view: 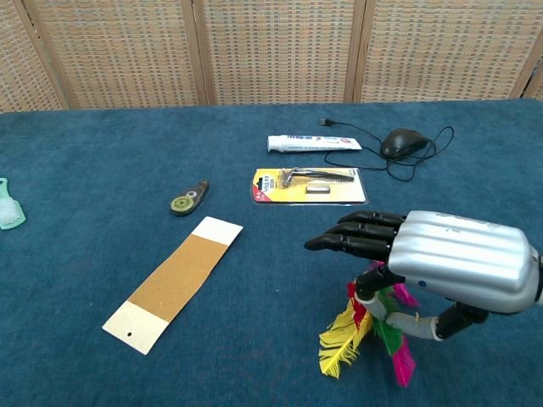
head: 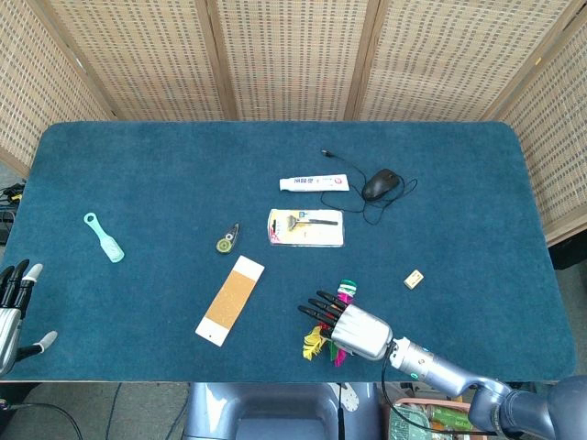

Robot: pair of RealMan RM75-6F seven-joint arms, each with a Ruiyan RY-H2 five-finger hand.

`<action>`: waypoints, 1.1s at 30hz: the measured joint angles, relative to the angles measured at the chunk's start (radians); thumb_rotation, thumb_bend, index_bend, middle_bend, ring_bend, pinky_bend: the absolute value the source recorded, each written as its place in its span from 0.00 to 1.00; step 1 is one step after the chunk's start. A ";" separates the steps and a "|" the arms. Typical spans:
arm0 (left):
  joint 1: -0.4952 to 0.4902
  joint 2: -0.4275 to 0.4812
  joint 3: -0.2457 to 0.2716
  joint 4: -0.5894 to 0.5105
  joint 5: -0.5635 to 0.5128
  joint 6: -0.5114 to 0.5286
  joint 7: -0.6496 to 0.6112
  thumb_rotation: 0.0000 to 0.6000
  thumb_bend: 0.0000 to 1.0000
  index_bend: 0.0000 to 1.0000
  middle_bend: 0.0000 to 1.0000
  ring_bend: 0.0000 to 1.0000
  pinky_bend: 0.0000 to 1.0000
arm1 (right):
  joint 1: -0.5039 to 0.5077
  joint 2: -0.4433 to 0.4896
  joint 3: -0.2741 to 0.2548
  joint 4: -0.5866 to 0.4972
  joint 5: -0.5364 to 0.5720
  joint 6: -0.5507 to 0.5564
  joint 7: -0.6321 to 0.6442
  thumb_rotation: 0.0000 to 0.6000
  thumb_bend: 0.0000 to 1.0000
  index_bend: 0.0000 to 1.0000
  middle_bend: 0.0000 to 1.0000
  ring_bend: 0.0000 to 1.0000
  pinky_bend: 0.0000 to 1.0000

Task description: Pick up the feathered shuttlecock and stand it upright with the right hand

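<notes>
So, left to right: the left hand (head: 13,307) sits idle off the near left table edge, fingers apart, holding nothing. Mid-table there's a card strip (view: 174,281), not involved. Then the shuttlecock (view: 366,333), near the front edge, under the right hand (view: 441,263). That hand looks to have it pinched between thumb and fingers, other fingers stretched out flat, feathers drooping toward the cloth (view: 102,153). My guess is it weighs almost nothing and the feathers are soft and crushable, so grip the stiff base, not the plumes. Can't tell whether any feathers touch the cloth.
</notes>
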 measured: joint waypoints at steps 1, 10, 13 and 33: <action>0.000 0.001 0.000 0.000 0.000 0.000 -0.001 1.00 0.12 0.00 0.00 0.00 0.00 | 0.001 0.002 0.004 -0.009 0.005 0.001 0.008 1.00 0.43 0.60 0.01 0.00 0.00; 0.001 0.007 0.000 -0.002 0.001 0.004 -0.013 1.00 0.12 0.00 0.00 0.00 0.00 | 0.022 0.039 0.088 -0.148 0.137 -0.010 0.131 1.00 0.43 0.61 0.01 0.00 0.00; 0.002 0.008 0.001 -0.003 0.002 0.004 -0.016 1.00 0.12 0.00 0.00 0.00 0.00 | 0.029 0.058 0.123 -0.204 0.212 -0.041 0.172 1.00 0.43 0.61 0.01 0.00 0.00; 0.001 0.005 0.002 -0.003 -0.001 0.000 -0.008 1.00 0.12 0.00 0.00 0.00 0.00 | 0.023 0.117 0.268 -0.260 0.585 -0.251 0.397 1.00 0.44 0.61 0.01 0.00 0.02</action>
